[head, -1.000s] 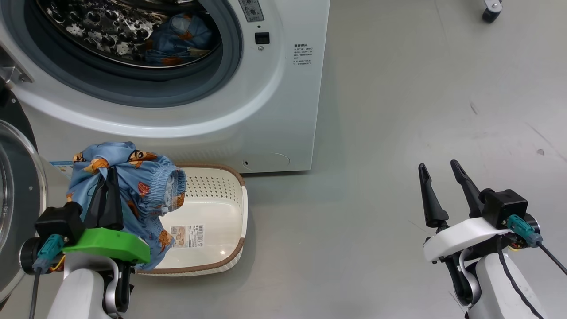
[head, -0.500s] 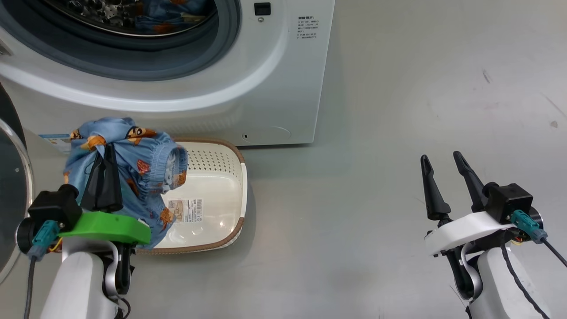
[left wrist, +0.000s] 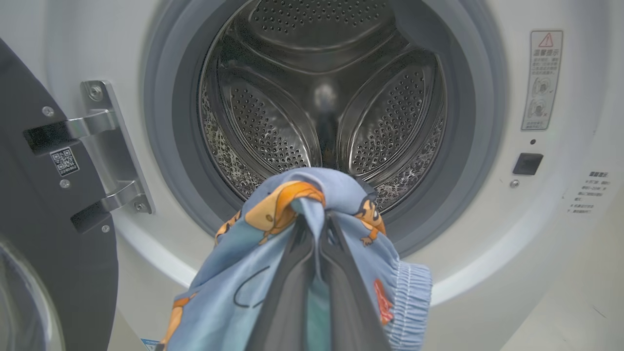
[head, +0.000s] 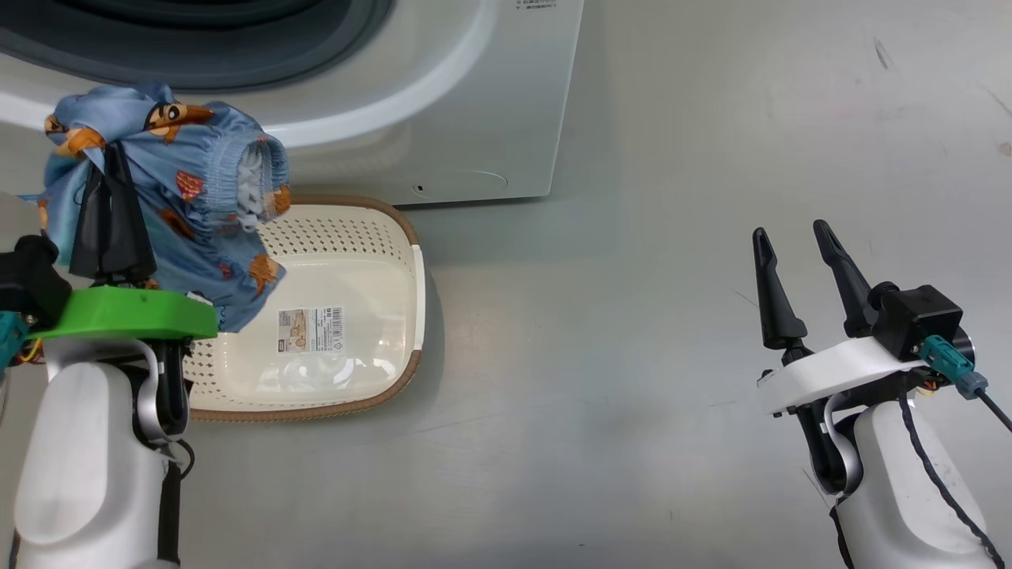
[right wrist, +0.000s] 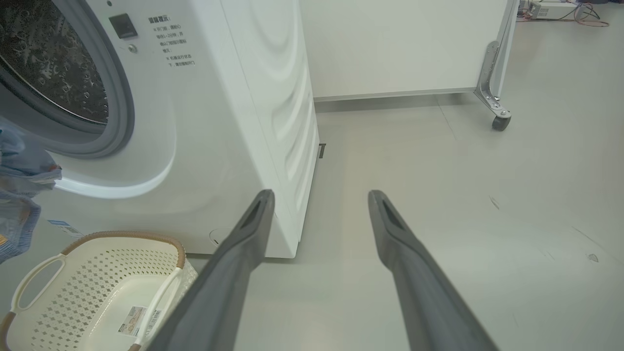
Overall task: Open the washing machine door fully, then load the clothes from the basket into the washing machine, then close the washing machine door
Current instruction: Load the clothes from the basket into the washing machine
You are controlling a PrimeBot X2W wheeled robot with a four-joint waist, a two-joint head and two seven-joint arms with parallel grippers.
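1. Head view. The left fingers, at the upper left of the frame, are pressed together and clamped on the clothes. The blue fabric drapes over them and hangs above the left end of the basket. The basket lies on the floor, just below the washing machine, which spans the top of the frame. The right fingers, at the lower right, stand apart above bare floor.
2. Left wrist view. The left fingers rise from the bottom centre, closed on the fabric, which bunches over their tips. The drum opening sits behind them at the centre of the frame. The door stands swung open at the left edge, carried on its hinge.
3. Right wrist view. The right fingers are spread wide, pointing up the frame. The washing machine occupies the upper left and the basket the lower left. A fold of the clothes shows at the left edge. A caster wheel stands at the upper right.
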